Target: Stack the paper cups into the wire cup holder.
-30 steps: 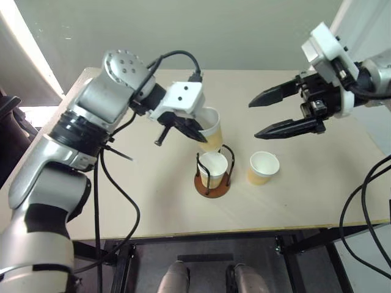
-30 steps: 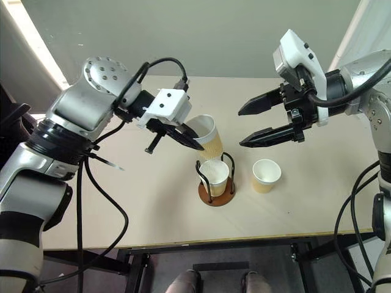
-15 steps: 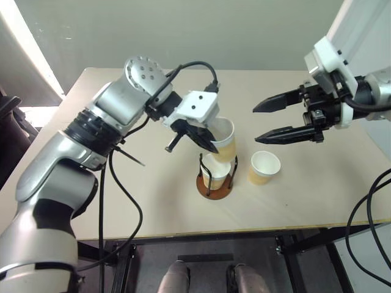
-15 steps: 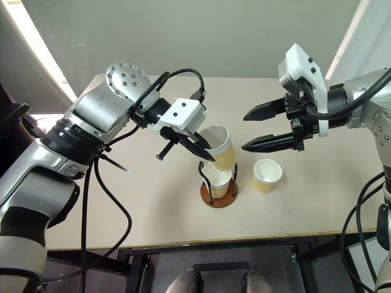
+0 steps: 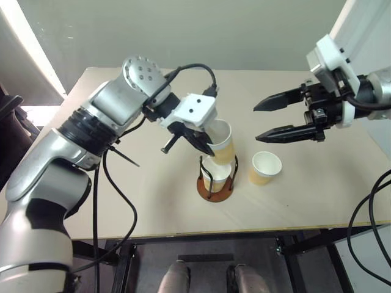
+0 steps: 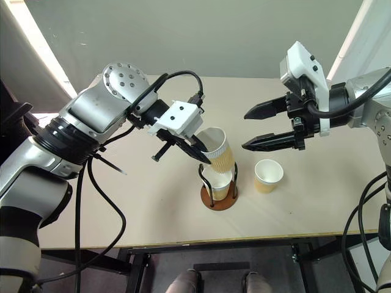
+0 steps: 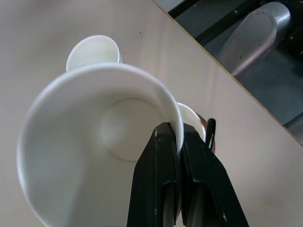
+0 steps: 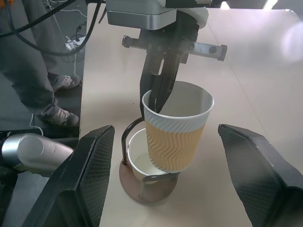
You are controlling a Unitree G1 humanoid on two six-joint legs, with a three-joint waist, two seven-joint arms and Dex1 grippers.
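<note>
Right wrist view showed the left gripper clamped on a paper cup's rim, held above the wire cup holder for nesting; right gripper stood apart.

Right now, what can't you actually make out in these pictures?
- Cup in the wire cup holder: mostly hidden by the held cup in both wrist views.
- Third cup: left wrist view, only its rim peeks past the held cup.
- Person: right wrist view, cut off above the legs.
</note>
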